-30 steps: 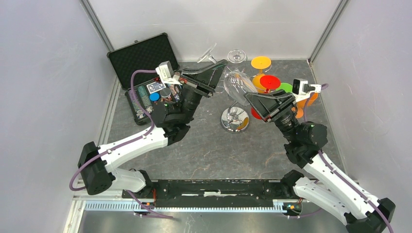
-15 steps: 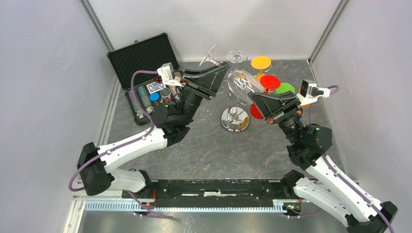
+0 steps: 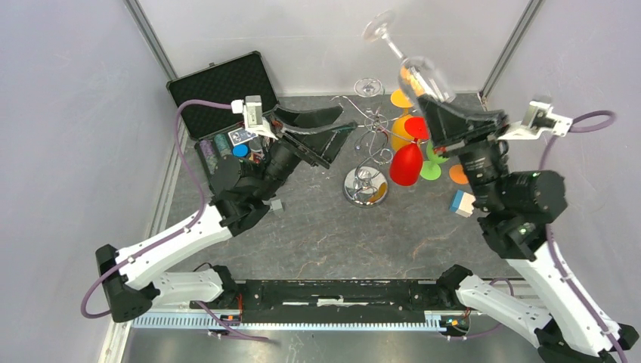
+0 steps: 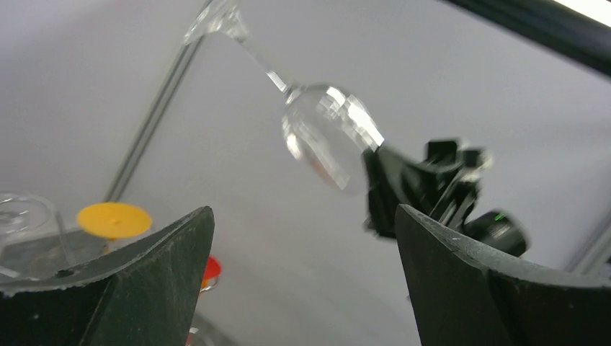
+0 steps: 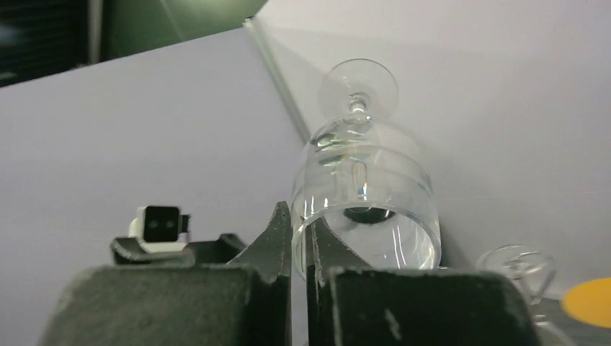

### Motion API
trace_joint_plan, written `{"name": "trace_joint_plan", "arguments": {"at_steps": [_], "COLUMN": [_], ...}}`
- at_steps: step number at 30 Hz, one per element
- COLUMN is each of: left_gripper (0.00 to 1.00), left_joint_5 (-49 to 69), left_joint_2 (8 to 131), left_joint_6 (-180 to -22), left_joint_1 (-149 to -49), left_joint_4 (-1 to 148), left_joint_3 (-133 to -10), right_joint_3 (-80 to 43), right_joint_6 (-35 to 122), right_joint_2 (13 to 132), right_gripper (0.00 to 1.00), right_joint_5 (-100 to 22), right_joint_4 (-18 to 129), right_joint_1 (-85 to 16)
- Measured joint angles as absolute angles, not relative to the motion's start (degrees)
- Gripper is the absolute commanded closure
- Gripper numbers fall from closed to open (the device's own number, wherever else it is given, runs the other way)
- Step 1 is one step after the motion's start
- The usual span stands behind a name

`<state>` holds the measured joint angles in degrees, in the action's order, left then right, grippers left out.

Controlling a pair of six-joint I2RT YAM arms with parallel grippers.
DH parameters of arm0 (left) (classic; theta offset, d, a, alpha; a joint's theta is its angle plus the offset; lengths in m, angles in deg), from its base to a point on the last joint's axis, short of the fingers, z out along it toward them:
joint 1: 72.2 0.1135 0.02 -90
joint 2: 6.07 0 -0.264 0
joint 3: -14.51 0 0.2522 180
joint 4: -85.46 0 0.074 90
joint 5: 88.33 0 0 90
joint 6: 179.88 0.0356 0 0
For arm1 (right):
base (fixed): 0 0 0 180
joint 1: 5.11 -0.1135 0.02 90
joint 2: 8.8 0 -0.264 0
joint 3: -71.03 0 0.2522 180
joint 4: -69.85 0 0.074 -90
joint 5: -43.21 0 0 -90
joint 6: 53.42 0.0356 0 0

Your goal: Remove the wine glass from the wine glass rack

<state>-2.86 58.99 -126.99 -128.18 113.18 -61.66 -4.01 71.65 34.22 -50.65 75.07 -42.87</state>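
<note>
Wine glass (image 3: pixel 425 74), clear and smooth, round bowl tilted foot-up: your right claw (image 3: pixel 435 106) pinches its rim; your left claw (image 3: pixel 348 119) gapes wide, empty.

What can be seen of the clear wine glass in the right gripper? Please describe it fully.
The wine glass is clear, colourless glass and empty: round bowl, thin stem, flat round foot. It is tilted, foot up and away from the right gripper, whose fingers pinch the bowl's rim, one inside, one outside. It hangs in the air, apart from the wine glass rack.
</note>
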Motion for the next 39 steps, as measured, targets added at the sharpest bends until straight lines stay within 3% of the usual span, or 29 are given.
{"name": "trace_joint_plan", "arguments": {"at_steps": [7, 14, 19, 27, 39], "left_gripper": [0.0, 0.01, 0.01, 0.0, 0.0], "left_joint_5": [-2.6, -4.9, -4.6, -3.5, -1.2], "left_joint_2": [55.9, 50.6, 51.4, 51.5, 51.0], "left_joint_6": [-116.2, -108.5, -105.2, -103.3, -102.2], "left_joint_1": [-128.2, -128.2, -128.2, -128.2, -128.2], "left_joint_4": [88.0, 74.6, 65.7, 59.8, 56.9], "left_joint_3": [-69.7, -70.2, -73.4, -73.6, -72.3], "right_joint_3": [-24.5, -30.7, -32.2, -38.9, -36.4], "right_joint_6": [51.4, 35.7, 29.1, 32.3, 41.2], "right_joint_2": [40.2, 46.6, 52.8, 63.1, 68.7], "right_gripper": [1.0, 1.0, 1.0, 1.0, 1.0], "right_joint_5": [-70.5, -95.4, -103.0, -91.4, -67.2], "right_joint_4": [50.2, 37.2, 35.1, 26.6, 16.9], "right_joint_1": [-42.9, -42.7, -40.2, -19.5, 8.4]}}
